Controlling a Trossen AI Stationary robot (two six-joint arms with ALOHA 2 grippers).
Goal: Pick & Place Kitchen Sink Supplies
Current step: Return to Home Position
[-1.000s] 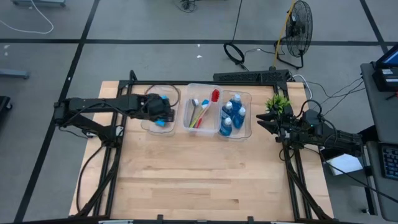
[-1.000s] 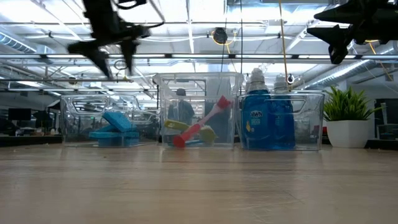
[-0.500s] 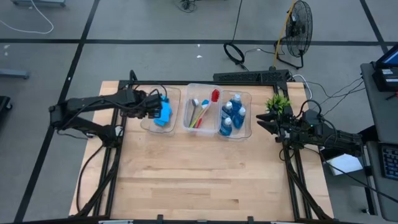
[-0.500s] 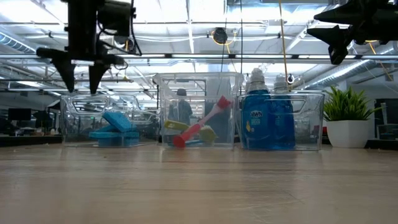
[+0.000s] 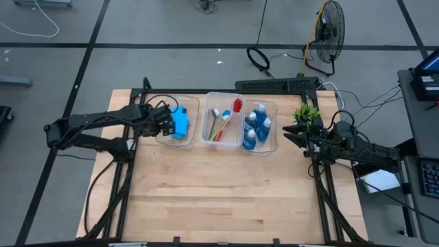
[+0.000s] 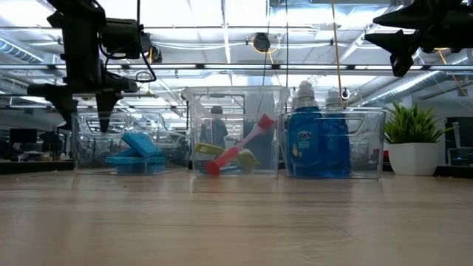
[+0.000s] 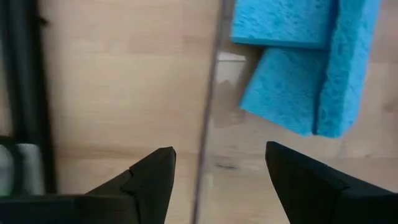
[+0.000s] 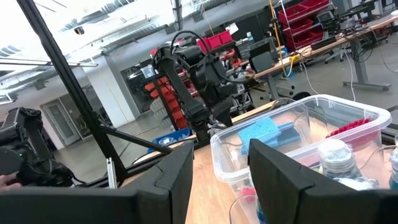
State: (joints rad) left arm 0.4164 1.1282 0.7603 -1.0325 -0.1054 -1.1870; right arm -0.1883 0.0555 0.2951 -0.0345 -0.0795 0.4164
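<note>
Sponges cut by wrist-view edge, brushes tangled — grey one indistinct

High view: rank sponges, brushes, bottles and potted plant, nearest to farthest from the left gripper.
From the left gripper, at the back left of the table:
1. sponges, right beside it, leftmost of the group.
2. brushes, in the middle.
3. bottles, just right of the brushes.
4. potted plant, far right, next to the right gripper.
</note>
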